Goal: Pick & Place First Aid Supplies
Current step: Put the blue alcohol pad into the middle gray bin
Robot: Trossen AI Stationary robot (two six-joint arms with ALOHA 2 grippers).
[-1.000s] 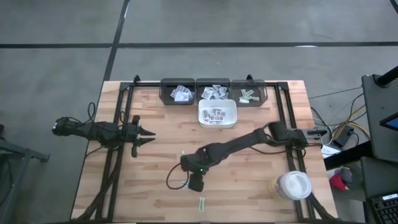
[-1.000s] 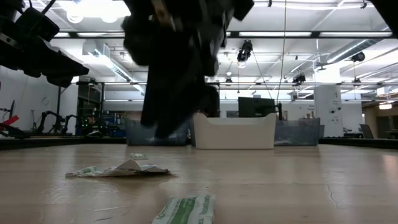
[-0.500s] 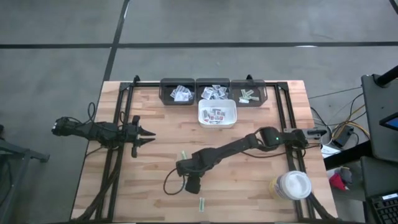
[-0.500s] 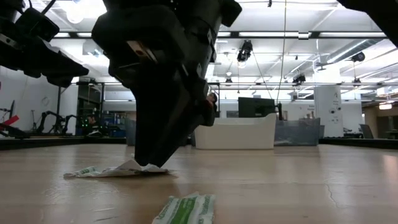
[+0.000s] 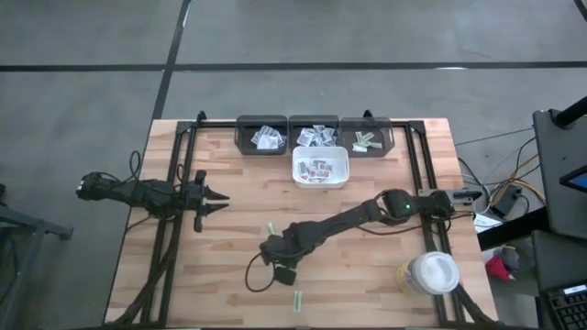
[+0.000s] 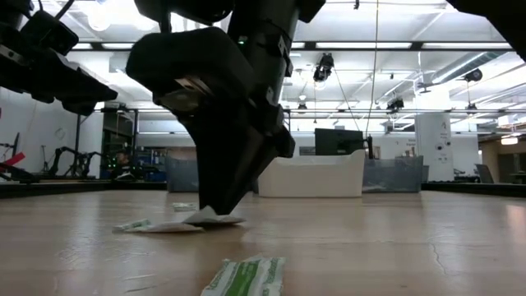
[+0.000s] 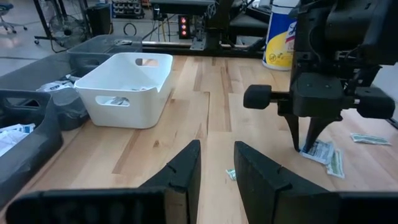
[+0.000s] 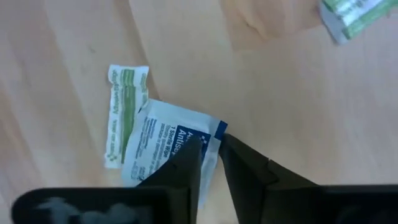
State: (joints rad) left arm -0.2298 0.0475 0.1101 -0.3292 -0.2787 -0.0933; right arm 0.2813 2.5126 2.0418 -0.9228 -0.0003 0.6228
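1. White, blue-printed antiseptic wipe packet (image 8: 168, 140) lies flat on the wooden desk (image 5: 367, 284), beside a green-striped strip (image 8: 123, 115).
2. Right end effector (image 8: 210, 163) straddles the packet's edge, fingers narrowed, not visibly grasping.
3. Left end effector (image 7: 216, 169), released, waits over the desk's left side.

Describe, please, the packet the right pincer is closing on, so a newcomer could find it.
Follow the right arm to the wooden table's front middle. The right pincer straddles one edge of a white blue-printed packet; the green-printed strip beside it is narrower.
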